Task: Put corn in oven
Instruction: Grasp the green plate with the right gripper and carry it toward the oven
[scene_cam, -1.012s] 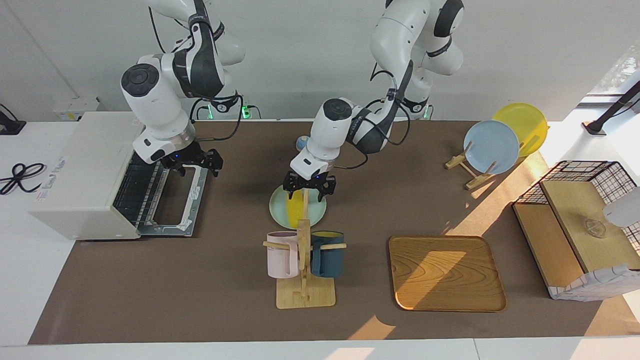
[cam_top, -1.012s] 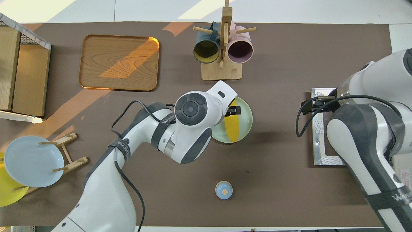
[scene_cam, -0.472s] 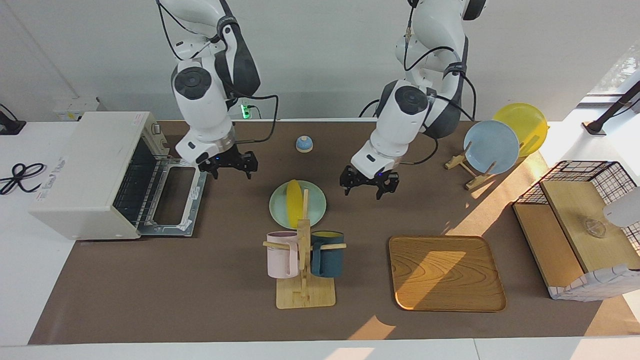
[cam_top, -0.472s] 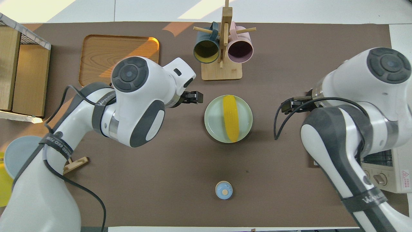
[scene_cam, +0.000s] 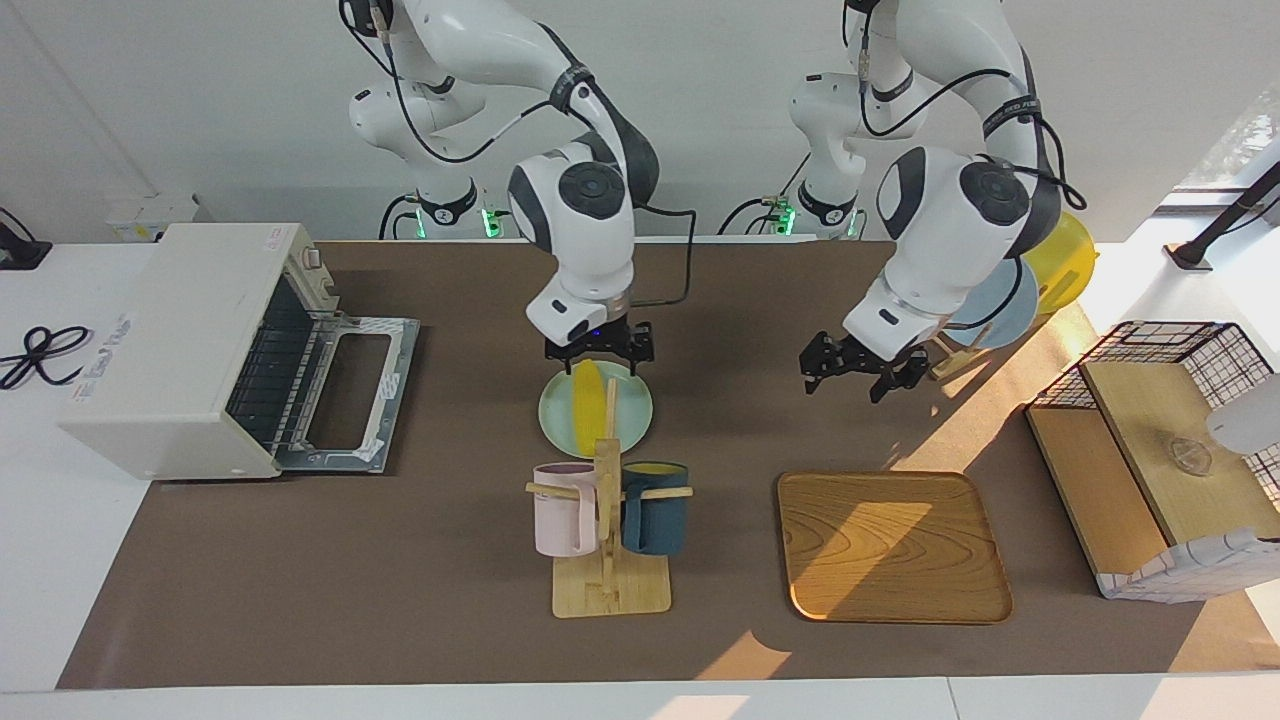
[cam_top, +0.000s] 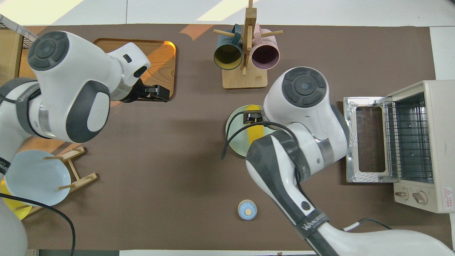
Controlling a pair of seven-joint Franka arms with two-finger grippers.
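The corn (scene_cam: 588, 405) is seen lying on a pale green plate (scene_cam: 630, 425) mid-table, just nearer the robots than the mug rack (scene_cam: 607, 520). The right gripper (scene_cam: 598, 351) is held spread over the plate, gripping nothing. The left gripper (scene_cam: 858, 368) is held spread and empty over bare mat near the tray (scene_cam: 890, 545). The oven (scene_cam: 180, 345) stands at the right arm's end, door dropped open. "WANJEE" can be partly read on the right arm's band (cam_top: 312, 222); a red warning sticker (cam_top: 447, 197) is fixed beside the oven's knobs, its text illegible.
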